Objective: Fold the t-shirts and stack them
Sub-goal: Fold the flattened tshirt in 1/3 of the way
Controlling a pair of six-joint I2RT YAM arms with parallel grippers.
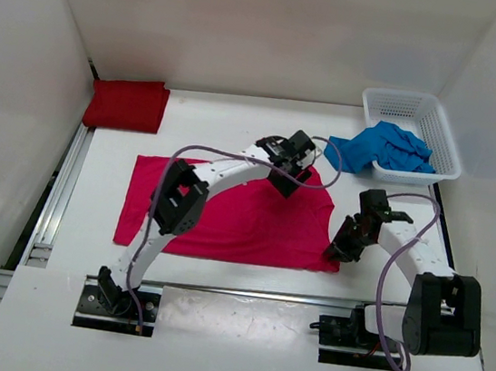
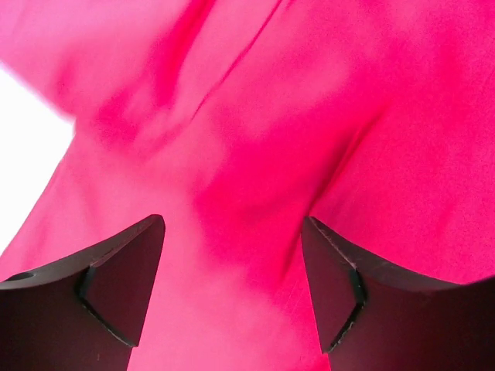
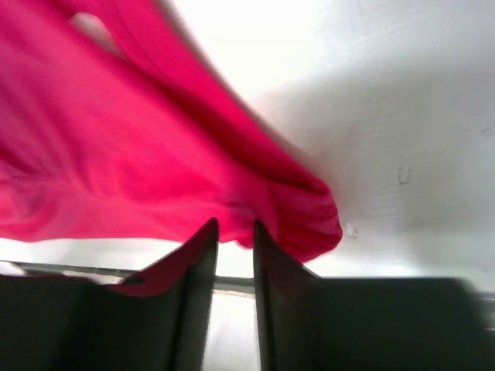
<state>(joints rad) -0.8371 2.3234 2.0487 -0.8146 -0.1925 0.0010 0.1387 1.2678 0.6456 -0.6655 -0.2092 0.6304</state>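
Partly in white basket [image 1: 416, 107]: blue t-shirt [image 1: 386, 147]; left claw [image 2: 232, 236] spread; right claw [image 3: 235, 229] slightly parted, seemingly empty.

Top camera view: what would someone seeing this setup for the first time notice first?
The bright pink t-shirt, spread flat in the middle of the table, grabs the eye first. Next come the blue t-shirt spilling out of the white basket at the far right corner, and the dark red t-shirt folded at the far left corner.

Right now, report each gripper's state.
Left gripper: open, holding nothing, over the pink t-shirt.
Right gripper: barely parted at that t-shirt's corner; grip cannot be told.
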